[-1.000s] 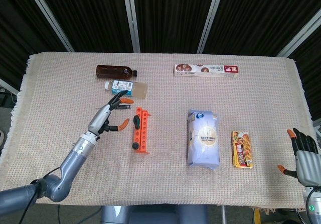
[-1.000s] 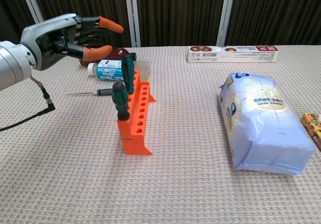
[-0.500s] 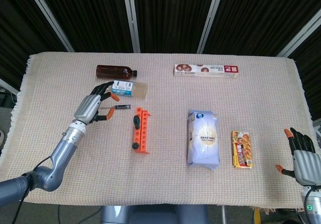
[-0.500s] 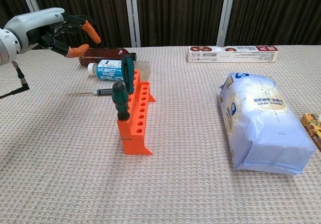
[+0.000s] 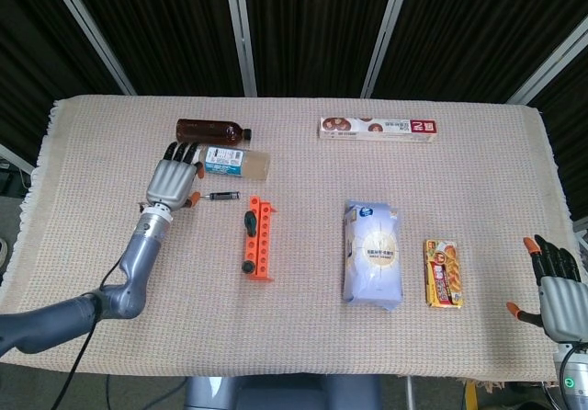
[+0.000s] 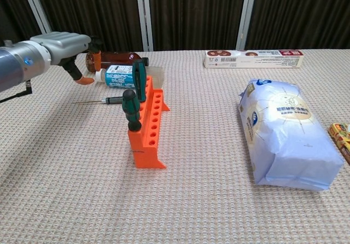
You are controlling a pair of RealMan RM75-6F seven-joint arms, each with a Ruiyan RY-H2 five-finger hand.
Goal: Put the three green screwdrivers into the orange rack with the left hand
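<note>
The orange rack point(image 5: 260, 240) point(image 6: 147, 132) stands left of the table's centre. Two green-handled screwdrivers stand upright in it, one at the near end point(image 6: 130, 109) and one near the middle. A third screwdriver point(image 5: 223, 195) point(image 6: 113, 99) lies flat on the cloth just left of the rack, its thin shaft pointing left. My left hand point(image 5: 173, 183) point(image 6: 64, 43) hovers left of that screwdriver with its back up, fingers stretched toward the bottles, holding nothing. My right hand point(image 5: 554, 287) hovers open at the near right corner.
A brown bottle point(image 5: 211, 131) and a clear bottle with a blue label point(image 5: 231, 160) lie just beyond the left hand. A long box point(image 5: 377, 128) lies at the back. A white-blue bag point(image 5: 372, 252) and a snack packet point(image 5: 443, 272) lie to the right.
The left hand has swung left and away from the rack, turning its back upward, and now sits by the bottles. The right hand barely shifted.
</note>
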